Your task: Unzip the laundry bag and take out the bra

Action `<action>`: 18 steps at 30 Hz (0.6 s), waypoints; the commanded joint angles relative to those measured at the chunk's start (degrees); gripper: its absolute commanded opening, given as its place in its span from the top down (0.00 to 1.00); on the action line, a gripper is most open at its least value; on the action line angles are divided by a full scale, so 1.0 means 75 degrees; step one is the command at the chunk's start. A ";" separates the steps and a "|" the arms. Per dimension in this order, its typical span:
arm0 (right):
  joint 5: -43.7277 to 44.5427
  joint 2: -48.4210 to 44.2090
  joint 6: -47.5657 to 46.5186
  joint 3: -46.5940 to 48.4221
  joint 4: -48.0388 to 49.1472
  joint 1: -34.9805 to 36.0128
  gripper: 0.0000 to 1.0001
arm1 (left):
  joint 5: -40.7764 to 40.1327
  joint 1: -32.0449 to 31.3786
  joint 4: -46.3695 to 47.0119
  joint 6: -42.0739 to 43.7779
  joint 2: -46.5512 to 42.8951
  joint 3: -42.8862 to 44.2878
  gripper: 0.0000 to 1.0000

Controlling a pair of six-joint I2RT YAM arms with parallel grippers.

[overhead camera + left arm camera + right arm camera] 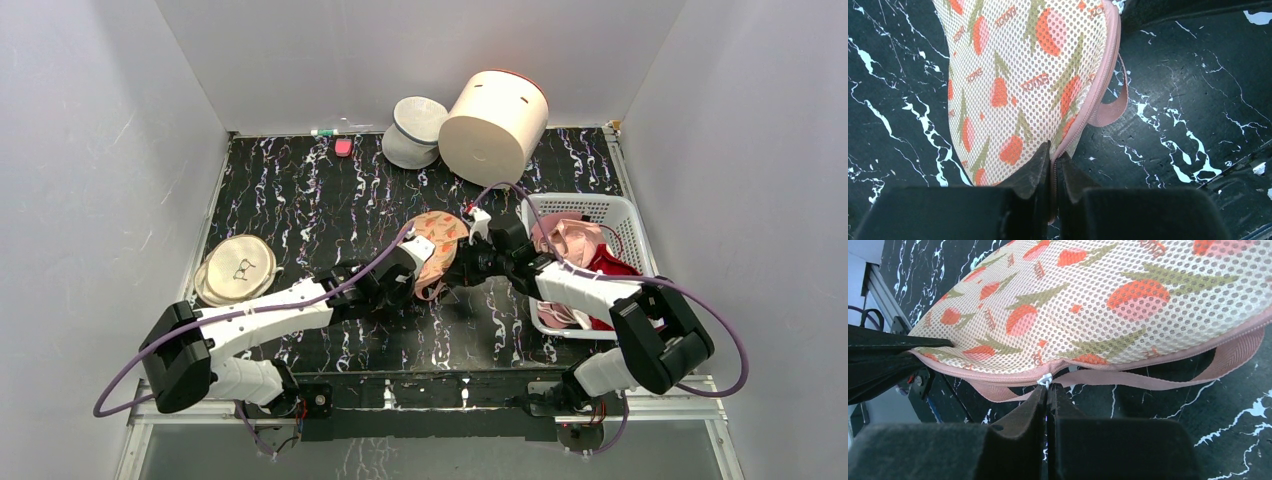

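Robot lab test cell, not a home: plain white panel walls [90, 150] box in a black marble-look tabletop [300, 200] on 3 sides. Alu frame rail [617, 160] runs far right of the right claw [468, 268], purple cabling [505, 184] arches just beyond it, and a staged prop, a white slotted basket [625, 215], sits just to its right.

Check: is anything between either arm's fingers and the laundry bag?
Nothing visible. The left fingers are shut on the pink zip edging of the laundry bag, and the right fingers are shut at its white zip pull. No bra shows; the zip looks closed along the visible edge.
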 commanded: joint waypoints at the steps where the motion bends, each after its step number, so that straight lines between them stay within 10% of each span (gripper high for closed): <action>1: 0.0017 -0.0081 -0.0035 0.0379 0.0228 0.0335 1.00 | 0.0007 0.0036 -0.0627 0.0058 -0.0219 0.0072 0.90; 11: 0.1095 -0.0387 0.0357 0.0298 0.0906 0.1205 1.00 | 0.0615 0.0031 -0.0146 0.0022 -0.0334 0.0392 0.24; 18: 0.1207 -0.0388 0.0100 0.0221 0.0793 0.1207 1.00 | 0.0631 0.0035 0.0375 -0.0106 -0.0154 0.0398 0.16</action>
